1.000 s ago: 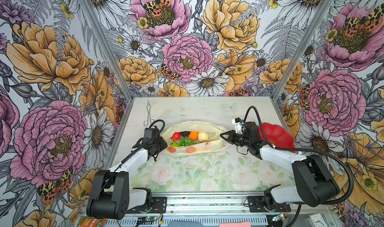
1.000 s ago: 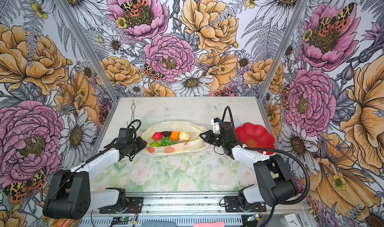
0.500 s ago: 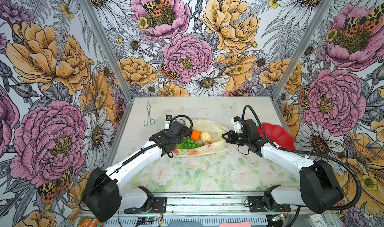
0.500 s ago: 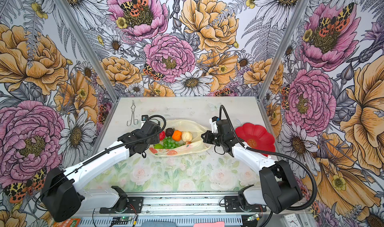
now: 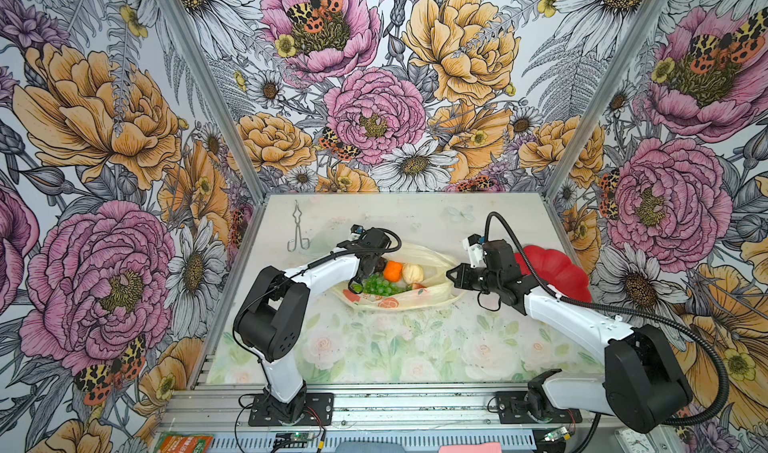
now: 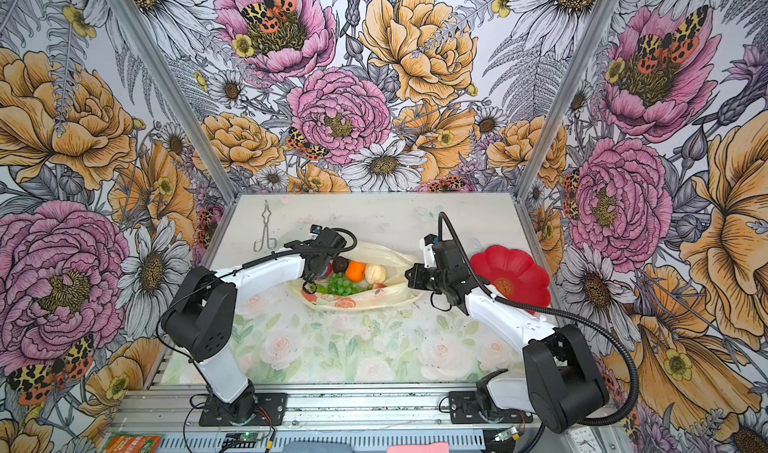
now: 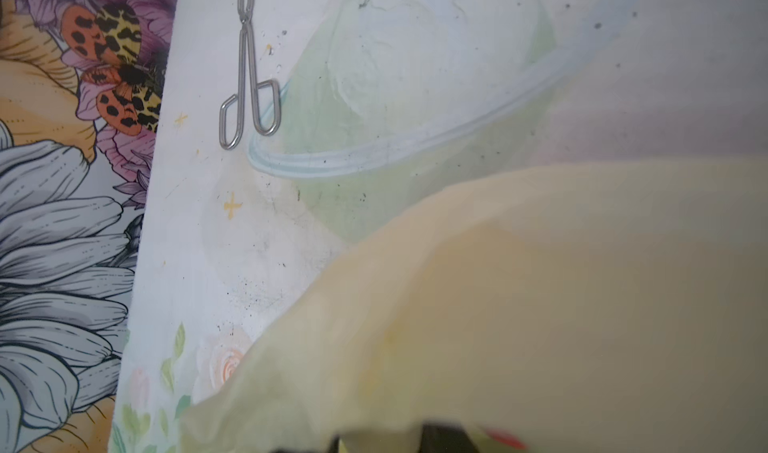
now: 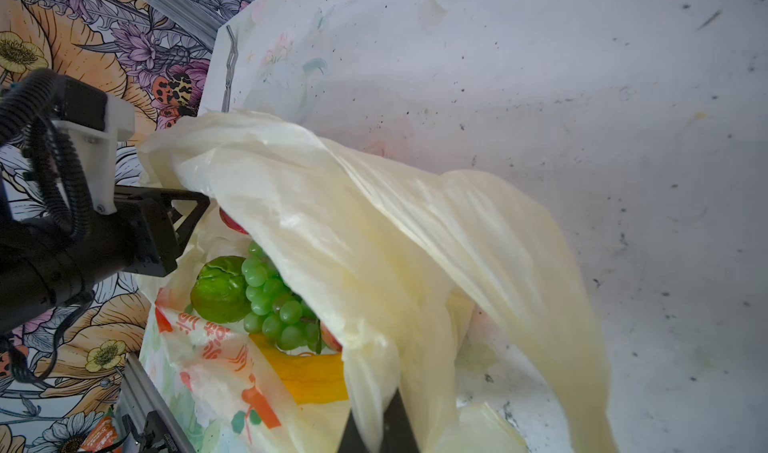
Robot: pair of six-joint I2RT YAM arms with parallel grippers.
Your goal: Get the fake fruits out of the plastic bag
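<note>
Right fingers (image 8: 397, 424) clamped on bag (image 8: 415, 230) rim at 3 o'clock. Left fingers (image 8: 189, 214) inside at 9 o'clock, among fruits (image 8: 270, 297). Gap hidden: cannot tell.

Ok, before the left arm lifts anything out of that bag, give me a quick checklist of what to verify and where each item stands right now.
1. The right gripper is shut on the near end of the plastic bag: ok.
2. The bag mouth is open, with the green grapes, orange and cream piece showing: ok.
3. The left gripper reaches inside the bag's other end: ok.
4. The left gripper is closed on a fruit: cannot tell, the plastic hides its fingertips.
5. The metal tongs lie apart from the bag, likely outside the lifting path: ok.
</note>
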